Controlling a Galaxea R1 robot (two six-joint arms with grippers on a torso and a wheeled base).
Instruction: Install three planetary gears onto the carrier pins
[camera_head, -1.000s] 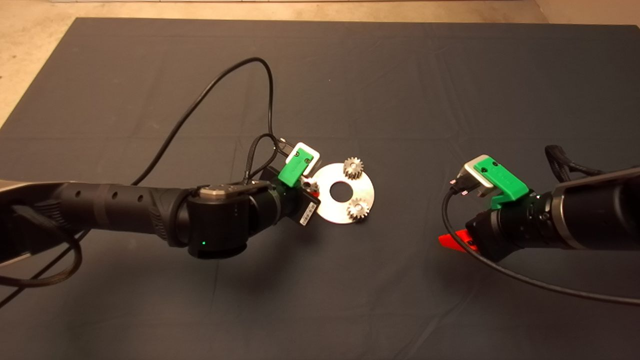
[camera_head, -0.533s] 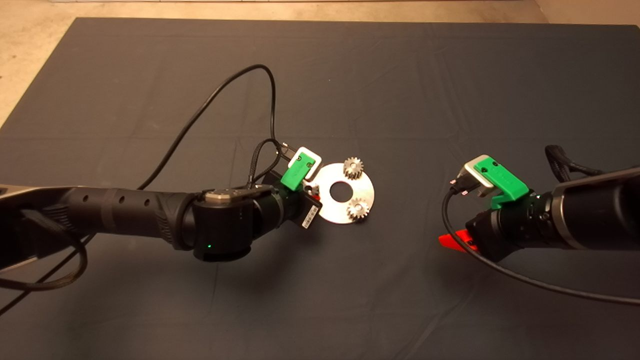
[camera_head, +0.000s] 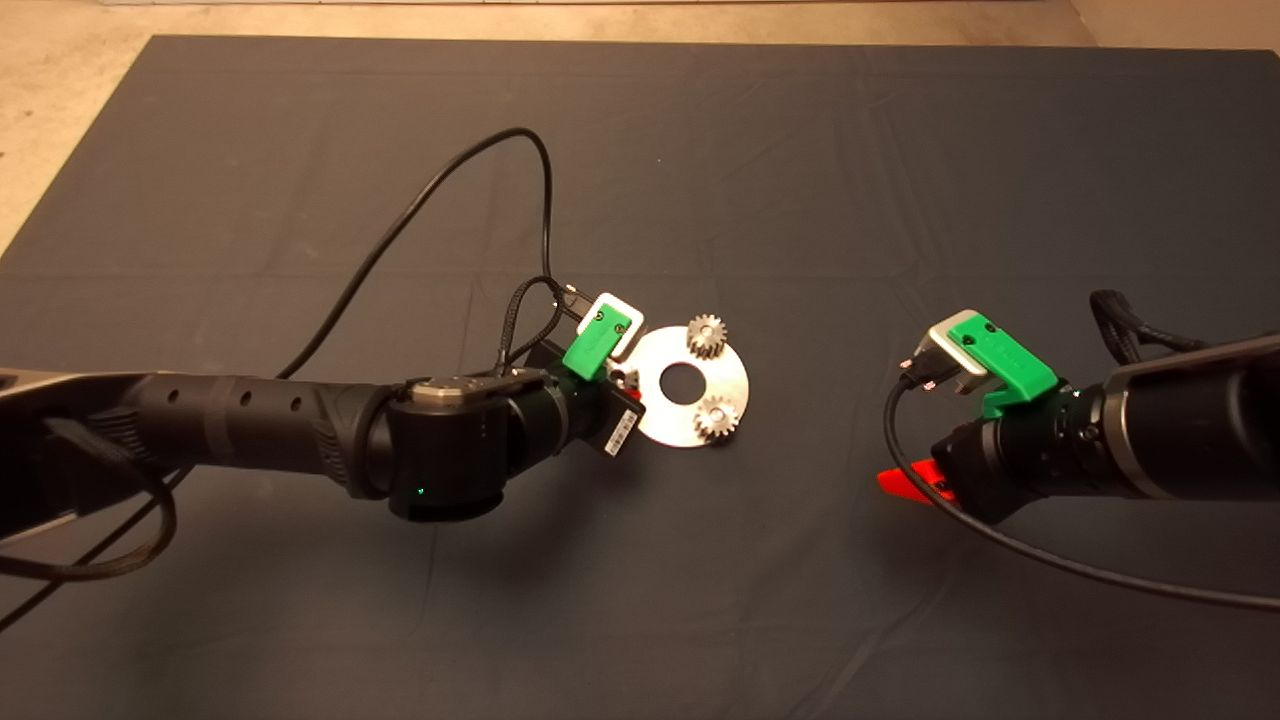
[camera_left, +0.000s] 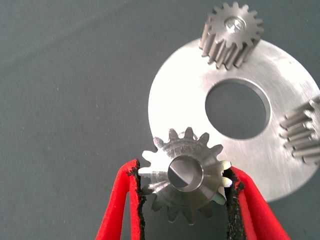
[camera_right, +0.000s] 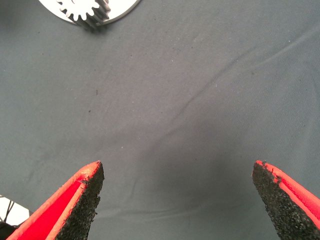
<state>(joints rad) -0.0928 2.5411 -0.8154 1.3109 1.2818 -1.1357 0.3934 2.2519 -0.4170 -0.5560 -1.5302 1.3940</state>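
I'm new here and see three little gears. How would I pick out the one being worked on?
Find the shiny round disc mid-mat. At its edge nearest the left arm, the left gripper clamps a gear between red fingers. The other two gears stand free.

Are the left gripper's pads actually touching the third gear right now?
Touching. In the left wrist view the left gripper has a black pad pressed against the teeth on each side of the third gear, with no gap showing.

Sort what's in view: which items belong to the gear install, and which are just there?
Job:
- disc carrying the pins
- two gears already on it
- third gear in the left gripper

Not in use:
- right gripper, open over bare mat
- cable
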